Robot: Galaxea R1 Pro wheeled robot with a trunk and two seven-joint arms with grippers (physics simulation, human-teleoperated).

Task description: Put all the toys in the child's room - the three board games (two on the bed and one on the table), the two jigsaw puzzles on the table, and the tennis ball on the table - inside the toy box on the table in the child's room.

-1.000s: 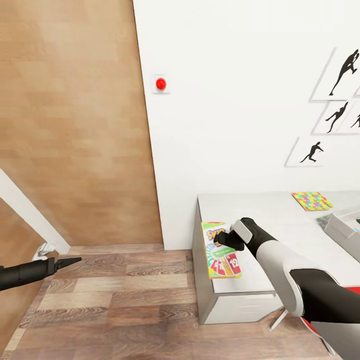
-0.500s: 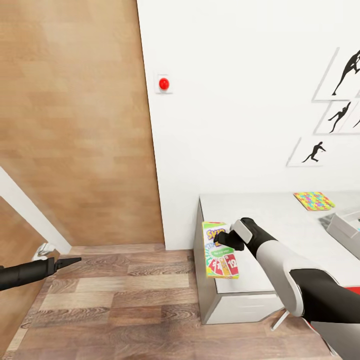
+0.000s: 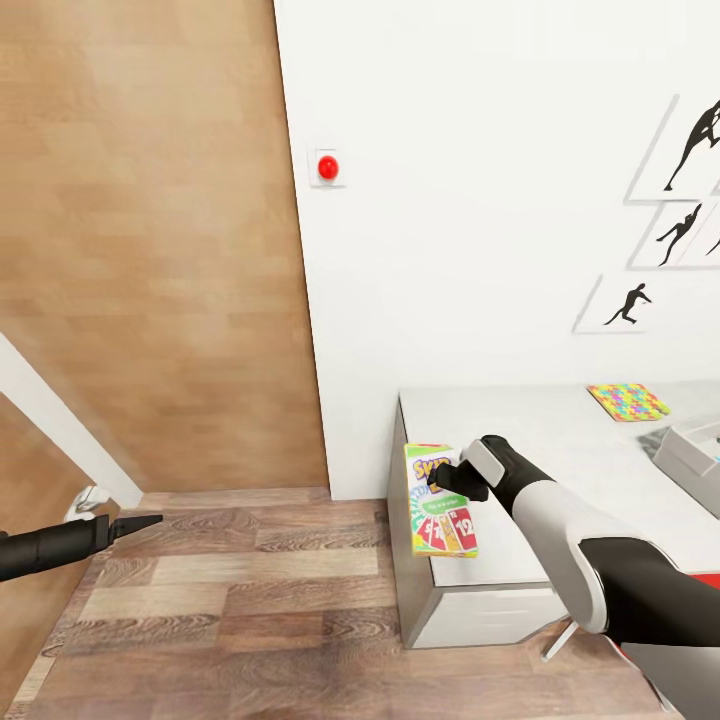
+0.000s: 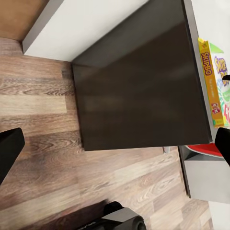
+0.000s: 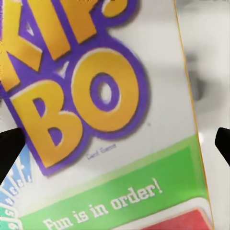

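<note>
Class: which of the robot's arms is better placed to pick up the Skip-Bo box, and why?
Right. The right gripper sits directly over the Skip-Bo box at the desk edge; the left gripper hangs over the floor, far away.

Your game box [image 3: 441, 500] is yellow-edged, with orange letters outlined in purple, a green band and red panels. The puzzle [image 3: 626, 401] shows yellow, pink, blue and green pieces. The desk [image 3: 560, 450] is light grey, the wall button [image 3: 326, 167] red, the floor [image 3: 230, 600] brown wood plank.
</note>
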